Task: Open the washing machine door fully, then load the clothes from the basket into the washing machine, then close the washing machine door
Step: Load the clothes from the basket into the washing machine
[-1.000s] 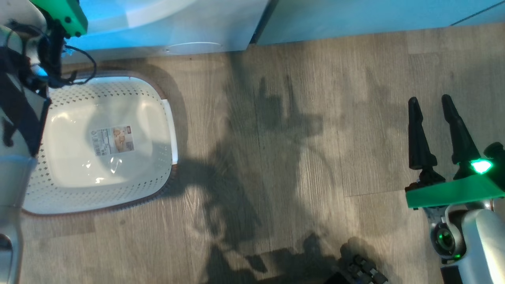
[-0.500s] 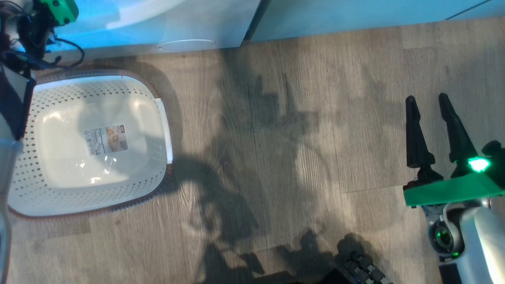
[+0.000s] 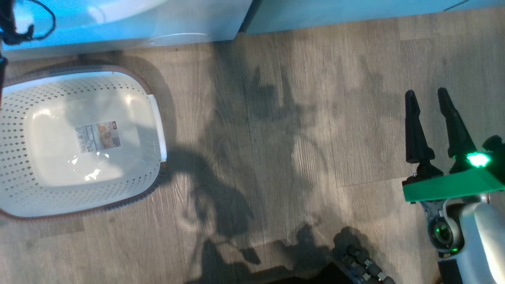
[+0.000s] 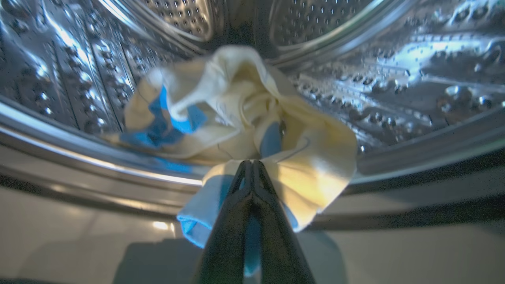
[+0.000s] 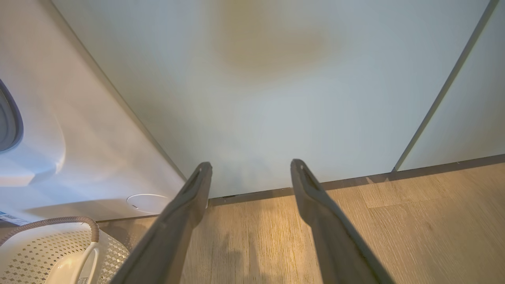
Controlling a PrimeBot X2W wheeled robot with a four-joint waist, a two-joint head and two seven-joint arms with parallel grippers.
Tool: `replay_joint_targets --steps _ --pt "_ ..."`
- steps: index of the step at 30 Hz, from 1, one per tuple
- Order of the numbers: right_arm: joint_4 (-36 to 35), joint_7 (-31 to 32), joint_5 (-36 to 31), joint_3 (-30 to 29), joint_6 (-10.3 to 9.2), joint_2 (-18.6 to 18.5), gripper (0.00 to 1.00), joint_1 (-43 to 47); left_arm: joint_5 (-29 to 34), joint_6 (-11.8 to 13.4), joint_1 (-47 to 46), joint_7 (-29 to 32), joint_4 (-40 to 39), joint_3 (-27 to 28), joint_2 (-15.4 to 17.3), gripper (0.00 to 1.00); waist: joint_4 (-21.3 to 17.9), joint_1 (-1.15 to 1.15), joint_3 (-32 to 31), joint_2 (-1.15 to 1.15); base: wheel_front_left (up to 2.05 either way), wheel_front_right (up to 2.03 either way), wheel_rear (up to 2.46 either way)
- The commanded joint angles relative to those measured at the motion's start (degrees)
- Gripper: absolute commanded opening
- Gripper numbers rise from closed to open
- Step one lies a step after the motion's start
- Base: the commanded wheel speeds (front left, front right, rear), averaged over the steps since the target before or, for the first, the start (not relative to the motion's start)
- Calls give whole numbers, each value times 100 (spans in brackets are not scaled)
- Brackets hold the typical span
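Yellow clothes (image 4: 244, 118) just beyond left gripper (image 4: 251, 162)

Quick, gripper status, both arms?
Left gripper: shut, tips at the clothes; whether fabric is pinched cannot be told.
Right gripper: open, holding nothing.

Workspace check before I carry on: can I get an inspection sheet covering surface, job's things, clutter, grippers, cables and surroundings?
Surface: wood-look floor, crossed by shadows.
Job's things: basket on the floor by the washing machine, holding just its paper label; clothes bunched in the drum, one fold hanging out over its front lip.
Clutter: nothing seen.
Grippers: left gripper shut, tips at the hanging fold, pinch unclear; right gripper open, holding nothing, above the floor.
Cables: black cable at the head view's top left.
Surroundings: pale cabinet panels beside the machine.
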Motion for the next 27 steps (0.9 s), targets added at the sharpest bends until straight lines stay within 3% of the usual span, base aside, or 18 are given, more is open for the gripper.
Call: replay_joint_targets --steps 1,8,18,27 --pt "-139 -54 69 106 -16 -3 100 -33 151 62 -326 -217 -128 204 365 0 -32 0 42 0 0 0 0" --pt "-140 -54 173 233 -16 -3 100 -146 664 224 -786 -1078 141 137 537 0 -238 0 274 0 0 0 0" --pt "-129 -54 331 344 -16 -3 100 -229 1051 267 -1535 -1951 538 106 722 0 -540 0 727 0 0 0 0" --pt "-141 -55 369 417 -16 -3 100 -318 1101 217 -2112 -2749 1149 128 609 0 -642 0 904 0 0 0 0"
